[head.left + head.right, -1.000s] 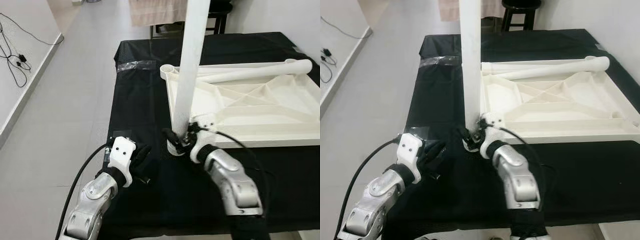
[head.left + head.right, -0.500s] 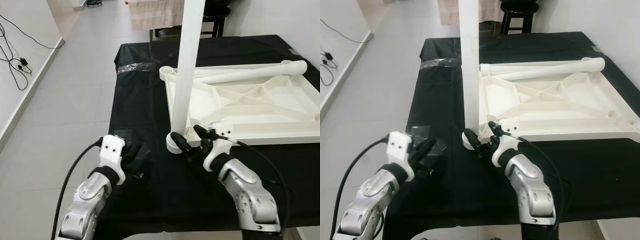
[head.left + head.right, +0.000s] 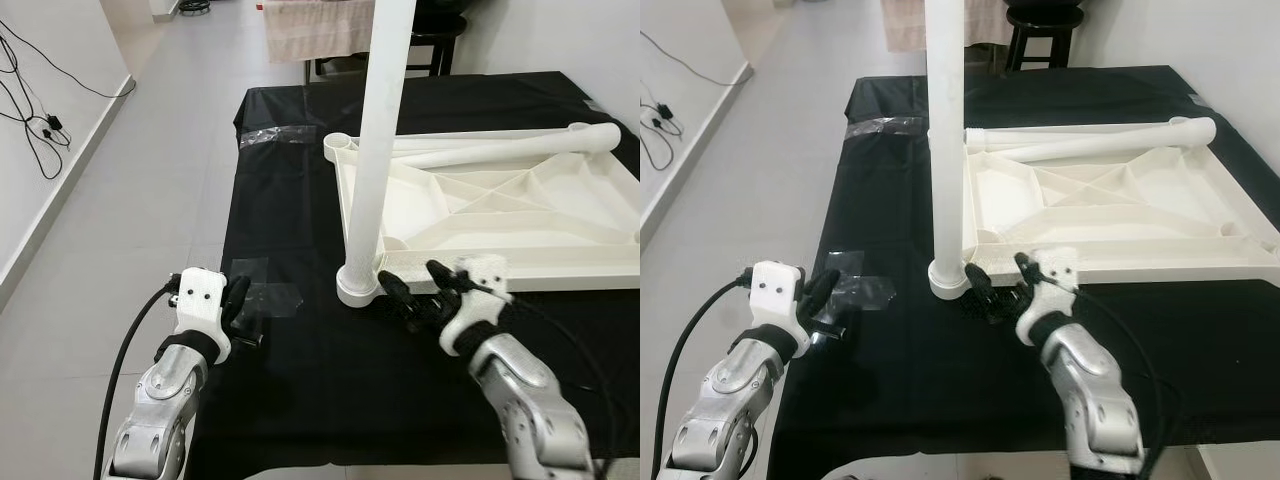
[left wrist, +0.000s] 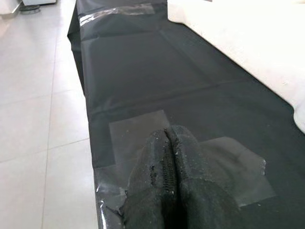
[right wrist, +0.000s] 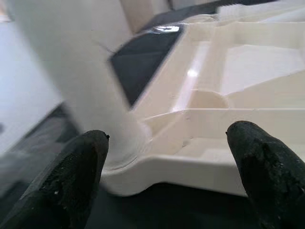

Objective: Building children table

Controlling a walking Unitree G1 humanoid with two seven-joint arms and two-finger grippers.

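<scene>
The upright white leg (image 3: 378, 150) runs out past the top edge of the head views, so its upper end cannot be seen. In the right wrist view that leg (image 5: 71, 71) is blurred. The overturned table frame (image 3: 500, 215) is cut off at the right edge. A stool (image 3: 1040, 30) beyond the tabletop (image 3: 290, 190) shows only partly.

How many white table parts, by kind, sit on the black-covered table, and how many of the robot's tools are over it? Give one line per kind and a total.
Upside-down tabletop panel: 1
Leg standing upright at its corner: 1
Legs lying across the panel: 2
Robot tools, left tool shut, right tool open: 2
Total: 6
</scene>
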